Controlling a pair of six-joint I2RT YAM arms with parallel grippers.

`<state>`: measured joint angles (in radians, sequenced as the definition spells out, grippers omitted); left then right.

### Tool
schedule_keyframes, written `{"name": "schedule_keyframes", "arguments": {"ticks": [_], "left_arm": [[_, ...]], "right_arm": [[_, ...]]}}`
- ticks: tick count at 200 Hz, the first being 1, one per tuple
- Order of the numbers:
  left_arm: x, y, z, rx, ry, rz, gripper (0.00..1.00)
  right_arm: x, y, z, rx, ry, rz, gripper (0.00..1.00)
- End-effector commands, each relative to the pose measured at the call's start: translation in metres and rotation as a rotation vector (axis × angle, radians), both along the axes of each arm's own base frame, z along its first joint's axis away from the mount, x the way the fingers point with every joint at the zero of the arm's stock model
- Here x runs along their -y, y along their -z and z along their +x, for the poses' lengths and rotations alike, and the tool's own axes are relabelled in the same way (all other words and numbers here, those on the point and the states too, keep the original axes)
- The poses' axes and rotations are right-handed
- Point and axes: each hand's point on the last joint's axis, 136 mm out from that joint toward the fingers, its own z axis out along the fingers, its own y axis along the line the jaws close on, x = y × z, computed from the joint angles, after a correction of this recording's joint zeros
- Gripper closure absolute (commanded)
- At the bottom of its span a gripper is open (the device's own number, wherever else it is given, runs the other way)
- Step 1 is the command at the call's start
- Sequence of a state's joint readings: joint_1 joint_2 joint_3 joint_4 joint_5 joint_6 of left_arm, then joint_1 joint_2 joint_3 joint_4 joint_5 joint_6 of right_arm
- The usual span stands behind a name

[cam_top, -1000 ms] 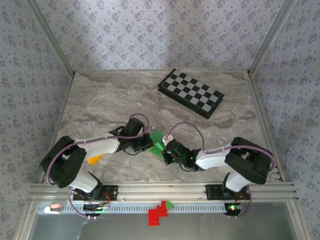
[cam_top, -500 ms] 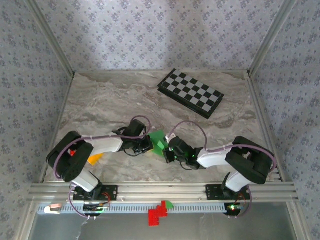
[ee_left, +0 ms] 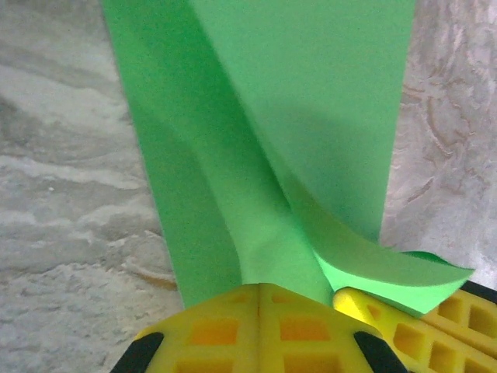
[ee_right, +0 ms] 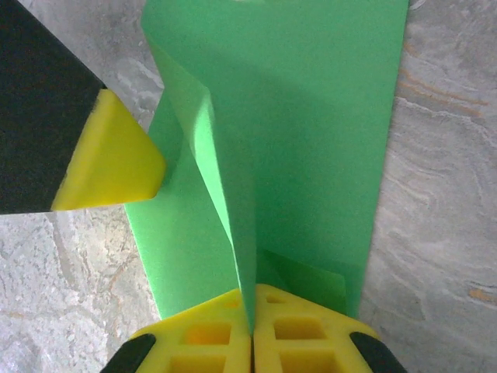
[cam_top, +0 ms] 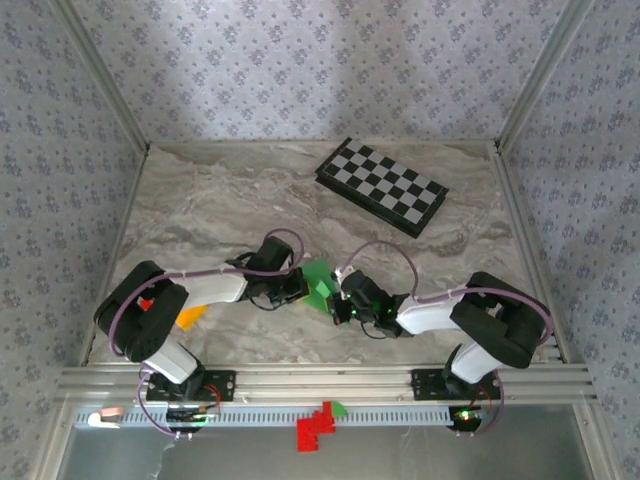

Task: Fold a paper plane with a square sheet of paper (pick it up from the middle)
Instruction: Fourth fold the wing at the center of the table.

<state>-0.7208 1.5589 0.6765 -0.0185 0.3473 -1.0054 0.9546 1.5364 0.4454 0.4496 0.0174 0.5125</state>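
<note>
The square sheet of paper (cam_top: 318, 280), bright green and folded into layers, lies on the marble table between my two grippers. My left gripper (cam_top: 299, 286) is shut on its left end; in the left wrist view the yellow jaws (ee_left: 260, 289) pinch a raised fold of the paper (ee_left: 303, 116). My right gripper (cam_top: 341, 297) is shut on the other end, its jaws (ee_right: 252, 311) clamped on an upright crease of the paper (ee_right: 318, 116). One left fingertip (ee_right: 109, 159) shows beside that crease. I cannot make out a paper plane shape.
A black-and-white checkerboard (cam_top: 381, 187) lies at the back right. A small orange block (cam_top: 189, 317) sits by the left arm. Red pieces (cam_top: 316, 425) and a tiny green piece (cam_top: 339, 408) rest on the front rail. Patterned walls and metal posts enclose the table.
The left elbow has swung right, but both grippers have stayed about as far apart. More of the green paper now shows between them.
</note>
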Motion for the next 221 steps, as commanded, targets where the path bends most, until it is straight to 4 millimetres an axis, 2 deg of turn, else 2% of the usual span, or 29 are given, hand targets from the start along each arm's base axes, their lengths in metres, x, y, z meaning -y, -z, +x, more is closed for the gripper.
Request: {"name": "schedule_keyframes", "arguments": {"ticks": [1, 80, 124, 154, 194, 221], "left_arm": [[0.012, -0.01, 0.008, 0.04, 0.031, -0.019, 0.97], [0.002, 0.017, 0.0, -0.012, 0.033, 0.047, 0.98], [-0.005, 0.026, -0.005, -0.023, 0.023, 0.069, 0.98], [-0.003, 0.018, -0.001, -0.001, 0.022, 0.057, 0.98], [0.006, -0.014, 0.01, 0.071, 0.02, -0.012, 0.91], [0.012, -0.029, 0.01, 0.093, 0.039, -0.049, 0.87]], "right_arm": [[0.005, 0.004, -0.003, -0.033, 0.014, 0.004, 0.92], [0.006, 0.005, -0.003, -0.081, 0.027, 0.03, 0.92], [0.009, 0.014, -0.007, -0.152, 0.045, 0.041, 0.92], [0.013, 0.017, -0.008, -0.194, 0.077, 0.049, 0.93], [0.017, 0.022, -0.009, -0.22, 0.096, 0.046, 0.93], [0.018, 0.023, -0.007, -0.224, 0.102, 0.045, 0.93]]}}
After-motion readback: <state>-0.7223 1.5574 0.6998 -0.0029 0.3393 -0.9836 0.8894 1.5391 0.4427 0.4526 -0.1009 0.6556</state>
